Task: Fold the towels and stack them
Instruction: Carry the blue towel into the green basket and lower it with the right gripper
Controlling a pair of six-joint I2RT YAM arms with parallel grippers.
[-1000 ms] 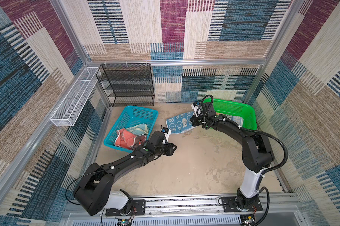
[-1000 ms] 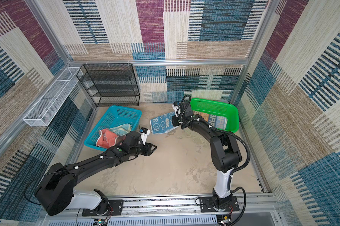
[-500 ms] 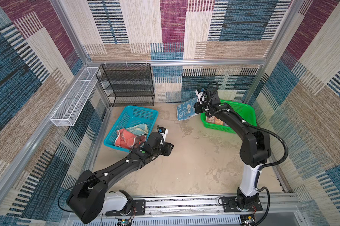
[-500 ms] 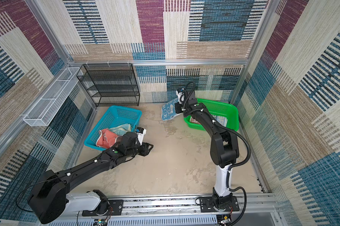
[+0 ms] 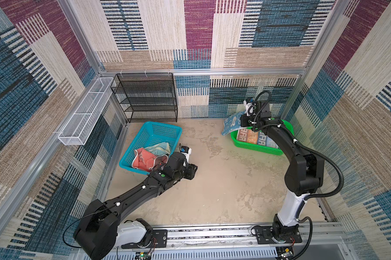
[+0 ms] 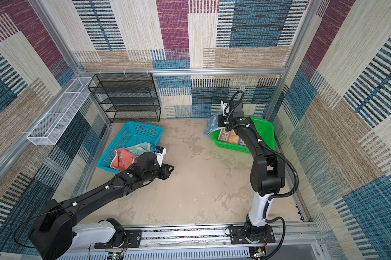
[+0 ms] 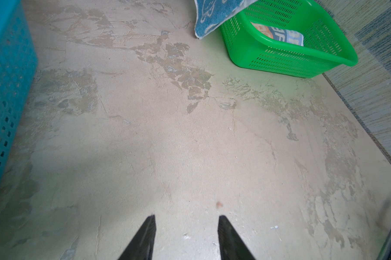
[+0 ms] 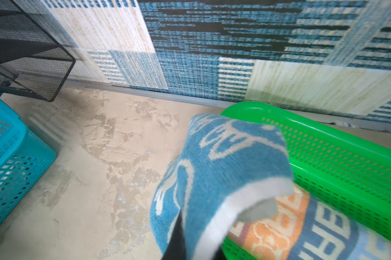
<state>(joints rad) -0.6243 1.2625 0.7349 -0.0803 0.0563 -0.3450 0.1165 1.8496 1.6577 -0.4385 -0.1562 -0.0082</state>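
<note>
Top views, left to right. White wire tray (image 5: 84, 117) hangs on the side wall and black mesh shelf (image 5: 145, 96) stands at the back wall, both well left of green basket (image 5: 255, 148). Blue basket (image 5: 163, 135) sits on worktop (image 5: 212, 180), also well left of green basket. It holds coral towel (image 5: 145, 159) and pale towel (image 5: 158, 147), both crumpled and unfolded, touching each other.

Left tool (image 5: 192, 171) is low over bare worktop, well left of green basket. Left wrist view shows the tool (image 7: 186, 216) with jaws partway apart and nothing between them, only worktop.

Right tool (image 5: 242, 123) is above green basket's left end, clamped tight on rabbit towel (image 5: 231, 123). The blue cloth with white faces hangs from the tool across that end of green basket, with its lower edge outside green basket toward the worktop. Cannot tell if it touches the rim.

Right wrist view shows rabbit towel (image 8: 223, 168) draped over the dark finger. Under it, lettered towel (image 8: 302, 236) lies folded and flat inside green basket.
</note>
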